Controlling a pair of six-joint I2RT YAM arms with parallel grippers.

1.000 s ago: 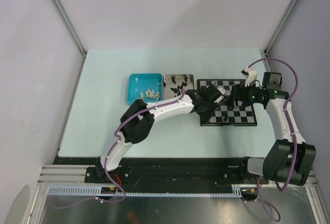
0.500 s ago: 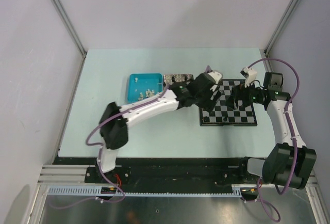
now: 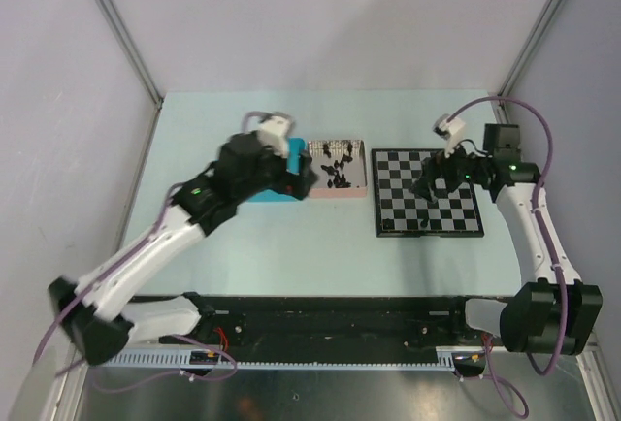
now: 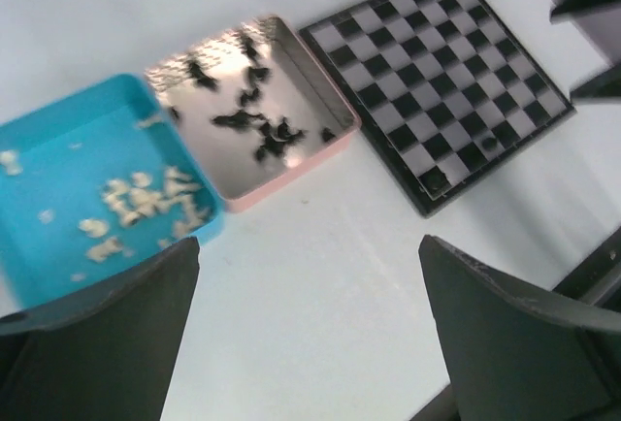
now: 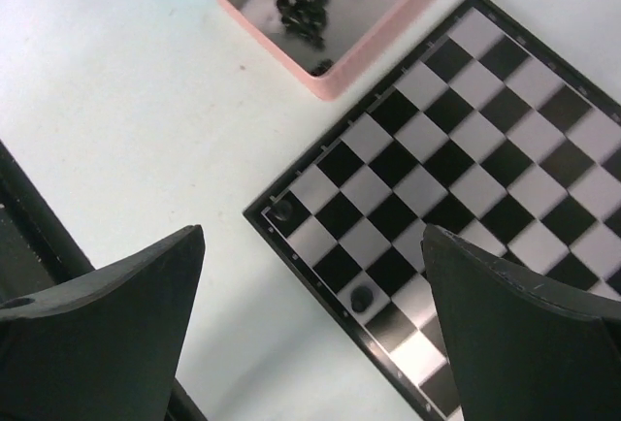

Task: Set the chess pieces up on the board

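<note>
over on the left, the left arm (image 3: 146, 256) stretches from the table's near edge toward the trays. the left gripper (image 4: 310, 343) hangs over the blue tray (image 4: 58, 164) with its fingers (image 4: 107, 343) spread wide and nothing between them, so it's released. the blue tray sits a bit left of the middle of the table (image 3: 194, 237), toward the far edge. it holds a loose scatter of white chess pieces (image 4: 146, 203), most of them bunched near the side that faces the pink tray (image 4: 291, 180). the pink tray is set right against the blue one's right side, with a tangle of black chess pieces (image 4: 257, 130) lying every which way inside. just beside that, on the right half of the table and close to its right edge, lies the board (image 3: 398, 174), flat and roughly square to the table's edges. i can make out two pieces on it. one black piece (image 5: 282, 210) stands on the near left corner square, and a second black piece (image 5: 361, 297) stands further right along the same near row. what kind of pieces those two are i can't tell from here. the right arm (image 3: 534, 237) bends in from the table's near right corner. the right gripper (image 5: 310, 343) hovers over the middle of the board, jaws wide apart and gripping nothing.
</note>
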